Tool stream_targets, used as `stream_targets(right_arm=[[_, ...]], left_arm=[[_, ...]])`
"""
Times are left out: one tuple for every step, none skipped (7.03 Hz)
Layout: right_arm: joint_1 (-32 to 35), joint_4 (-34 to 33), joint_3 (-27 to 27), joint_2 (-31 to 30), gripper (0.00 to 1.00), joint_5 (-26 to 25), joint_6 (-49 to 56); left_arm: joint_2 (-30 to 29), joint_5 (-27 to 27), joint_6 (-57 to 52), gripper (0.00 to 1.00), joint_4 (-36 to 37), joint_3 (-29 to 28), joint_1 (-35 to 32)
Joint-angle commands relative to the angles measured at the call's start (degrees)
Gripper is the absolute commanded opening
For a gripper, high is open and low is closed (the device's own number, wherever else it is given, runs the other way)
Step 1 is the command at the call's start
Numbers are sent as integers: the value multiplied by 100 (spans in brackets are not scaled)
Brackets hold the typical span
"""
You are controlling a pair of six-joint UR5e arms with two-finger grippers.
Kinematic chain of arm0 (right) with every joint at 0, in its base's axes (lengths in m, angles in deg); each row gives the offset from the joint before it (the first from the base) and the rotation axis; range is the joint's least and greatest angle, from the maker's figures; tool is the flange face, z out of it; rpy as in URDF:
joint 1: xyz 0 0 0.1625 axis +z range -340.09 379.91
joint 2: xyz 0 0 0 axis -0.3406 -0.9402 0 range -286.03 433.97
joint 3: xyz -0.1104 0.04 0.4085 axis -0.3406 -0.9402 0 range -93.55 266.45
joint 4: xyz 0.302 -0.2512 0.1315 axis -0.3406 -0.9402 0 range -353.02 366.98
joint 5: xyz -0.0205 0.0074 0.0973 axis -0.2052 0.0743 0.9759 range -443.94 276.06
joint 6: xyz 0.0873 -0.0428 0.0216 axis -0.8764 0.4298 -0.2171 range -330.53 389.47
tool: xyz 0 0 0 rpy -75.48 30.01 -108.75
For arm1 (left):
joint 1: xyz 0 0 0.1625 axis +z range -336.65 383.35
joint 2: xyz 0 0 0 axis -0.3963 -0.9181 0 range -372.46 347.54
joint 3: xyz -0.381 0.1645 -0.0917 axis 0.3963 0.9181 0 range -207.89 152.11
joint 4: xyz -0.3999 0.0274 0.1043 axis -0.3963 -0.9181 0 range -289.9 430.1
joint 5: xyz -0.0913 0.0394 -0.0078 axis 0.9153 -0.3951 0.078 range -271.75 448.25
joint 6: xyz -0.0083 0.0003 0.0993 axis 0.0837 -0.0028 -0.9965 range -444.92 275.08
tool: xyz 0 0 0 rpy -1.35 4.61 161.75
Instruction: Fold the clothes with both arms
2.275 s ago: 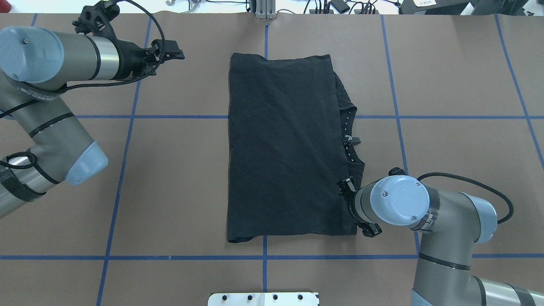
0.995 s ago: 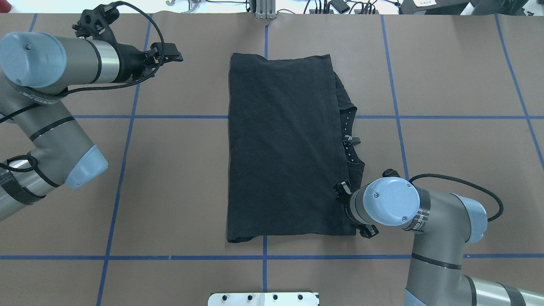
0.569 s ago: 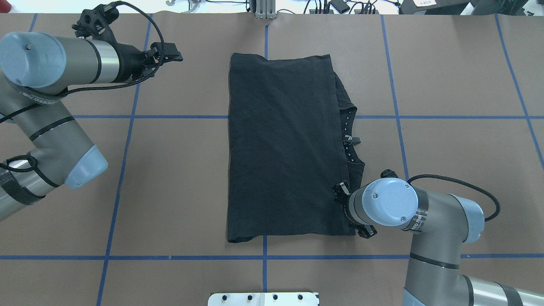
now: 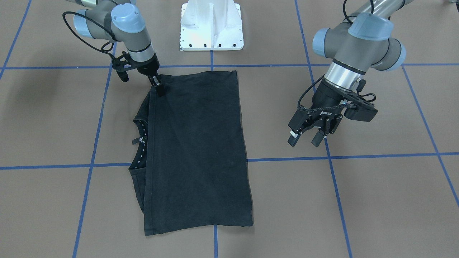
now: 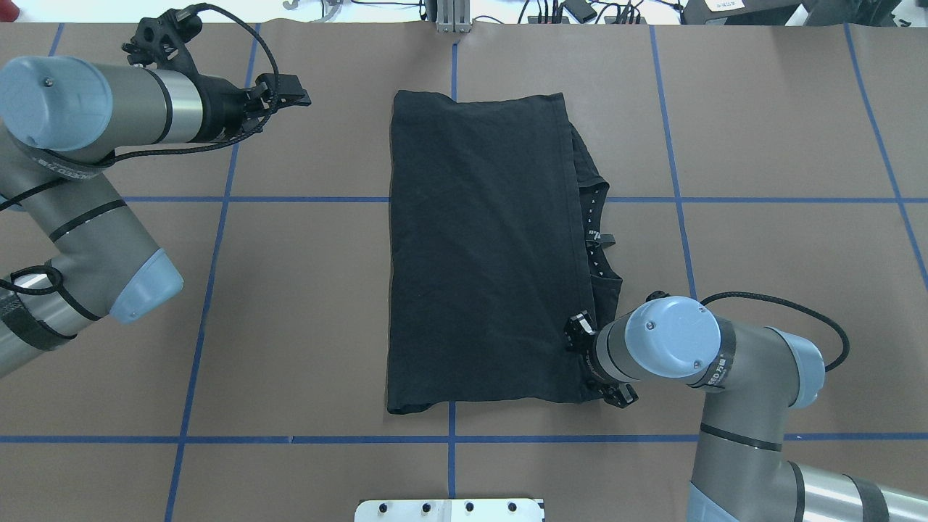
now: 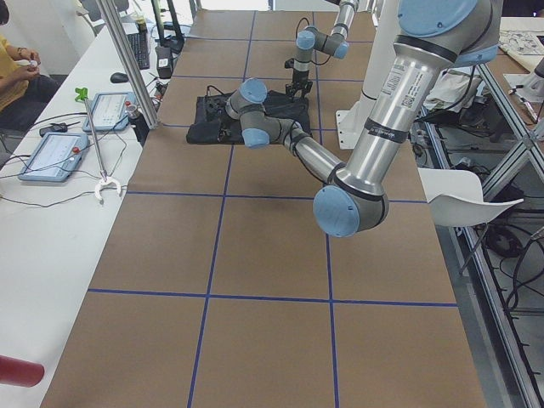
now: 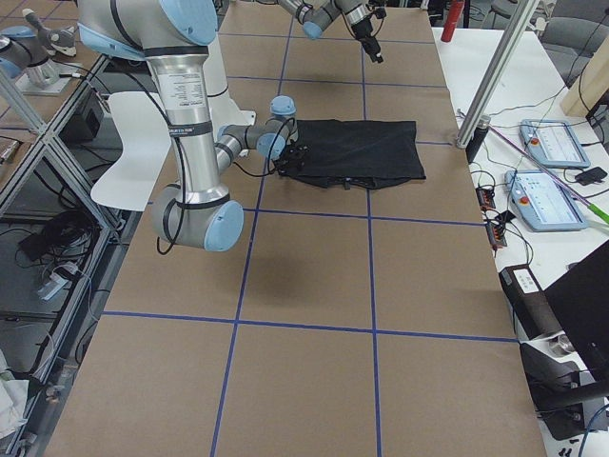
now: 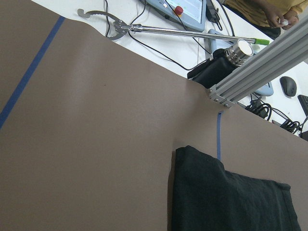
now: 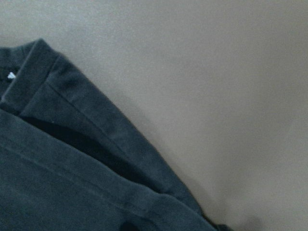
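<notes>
The black T-shirt (image 5: 486,246) lies folded into a long rectangle in the middle of the table (image 5: 304,290). Its collar with white-dotted neck tape (image 5: 593,217) peeks out along the right edge. My right gripper (image 4: 158,87) points down onto the shirt's (image 4: 193,150) corner nearest the robot, on the collar side. Its fingers are partly open; I cannot tell whether they are moving. The right wrist view shows only layered hems (image 9: 72,159) close up. My left gripper (image 4: 304,140) hangs open and empty above bare table, well clear of the shirt. The left wrist view catches the shirt's far corner (image 8: 226,197).
The white base plate (image 4: 211,28) sits at the table's robot-side edge. Blue tape lines (image 5: 210,290) grid the brown surface. Beyond the far edge stand an aluminium post (image 8: 260,62), a bottle (image 8: 221,65), a grabber tool (image 8: 183,31) and tablets (image 6: 51,153). A person (image 6: 13,72) sits there.
My right arm has crept a little leftward over the shirt's near right corner and lower. The left arm has barely shifted. The shirt lies as before.
</notes>
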State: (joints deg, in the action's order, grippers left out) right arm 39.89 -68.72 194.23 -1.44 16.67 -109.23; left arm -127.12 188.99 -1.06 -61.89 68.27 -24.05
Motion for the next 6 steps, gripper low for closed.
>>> stream_targets(right_arm=[[24,2,93,-45,0,55,9],[33,-59,277,-114,0,73,9],[50,-77,322,-167,0,134,18],[42,-69,314,-194,0,143,44],[41,-77,314,-177,0,143,45],[85,-77,349,-203,0,204,114]], left_arm=[[5,7,8,99,-2,0,12],[5,7,8,99,-2,0,12],[5,7,8,99,-2,0,20],[5,16,16,99,-2,0,20],[5,16,16,99,-2,0,20],[5,16,16,99,-2,0,20]])
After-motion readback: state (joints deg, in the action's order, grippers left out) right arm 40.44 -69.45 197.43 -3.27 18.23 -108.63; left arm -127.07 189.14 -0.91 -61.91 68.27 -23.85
